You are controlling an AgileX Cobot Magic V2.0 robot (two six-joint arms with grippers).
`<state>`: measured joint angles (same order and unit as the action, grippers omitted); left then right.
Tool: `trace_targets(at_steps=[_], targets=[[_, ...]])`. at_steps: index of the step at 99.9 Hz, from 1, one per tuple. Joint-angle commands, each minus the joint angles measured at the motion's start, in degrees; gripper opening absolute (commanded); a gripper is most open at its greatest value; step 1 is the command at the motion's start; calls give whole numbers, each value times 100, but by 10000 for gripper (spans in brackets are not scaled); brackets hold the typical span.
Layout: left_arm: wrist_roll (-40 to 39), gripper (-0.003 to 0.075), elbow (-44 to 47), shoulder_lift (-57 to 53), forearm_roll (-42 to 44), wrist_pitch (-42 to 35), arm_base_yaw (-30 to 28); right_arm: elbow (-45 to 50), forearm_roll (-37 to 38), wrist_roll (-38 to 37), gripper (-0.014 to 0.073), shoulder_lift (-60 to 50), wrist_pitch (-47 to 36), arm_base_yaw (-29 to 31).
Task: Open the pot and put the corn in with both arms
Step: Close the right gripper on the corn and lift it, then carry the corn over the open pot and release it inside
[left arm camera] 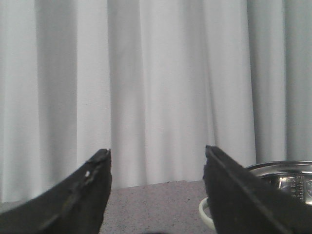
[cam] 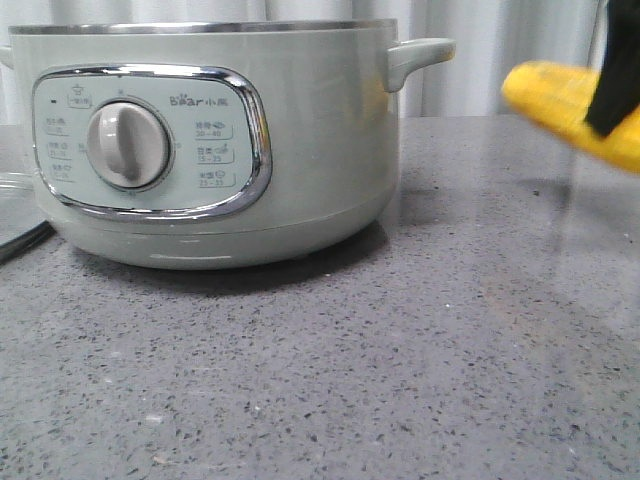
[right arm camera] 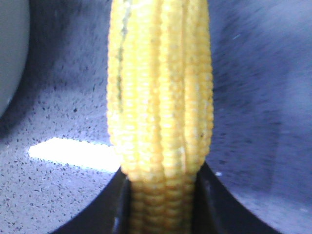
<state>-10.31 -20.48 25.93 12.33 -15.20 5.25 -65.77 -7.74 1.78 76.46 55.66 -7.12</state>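
Note:
The pale sage-green pot stands on the grey table at left, with its knob panel facing the camera. Its steel rim shows at the top and no lid shows above it. My right gripper is shut on the yellow corn, which sticks out lengthwise past the fingers. In the front view the corn hangs in the air to the right of the pot, below rim height, with a black finger across it. My left gripper is open and empty, with the pot's steel rim beside its one finger.
A clear glass edge and a black cable lie at the pot's left. The pot's side handle juts toward the corn. A white curtain hangs behind the speckled grey table.

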Motion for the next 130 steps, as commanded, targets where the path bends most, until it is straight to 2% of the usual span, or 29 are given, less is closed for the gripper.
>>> trace_targets(at_steps=[1, 11, 24, 57, 75, 82, 94, 101, 130], targets=[[-48, 377, -208, 25, -48, -395, 46, -353, 54, 16, -27, -504, -90, 176], [-48, 377, -208, 25, -72, -414, 46, -673, -6, 16, -27, -748, -101, 162], [-48, 377, -208, 25, -72, -455, 46, -1141, -271, 26, -27, -753, -155, -166], [-48, 377, -208, 25, -72, -455, 46, -1672, -446, 26, -27, -247, -1564, -1767], [-48, 377, -208, 25, -72, -455, 46, -1670, -446, 26, -14, 277, -2029, -2307], [-48, 377, -208, 25, -72, -455, 46, -1670, -446, 26, 38, 453, -2131, -2445], [-48, 377, -208, 25, -72, -455, 46, -1674, -446, 26, 228, 659, -2238, -2620], [-48, 377, -208, 25, -72, -455, 46, -1674, -446, 26, 305, 729, -2252, -2668], [-48, 377, -208, 25, -146, -455, 46, -1674, -446, 26, 322, 729, -2282, -2676]])
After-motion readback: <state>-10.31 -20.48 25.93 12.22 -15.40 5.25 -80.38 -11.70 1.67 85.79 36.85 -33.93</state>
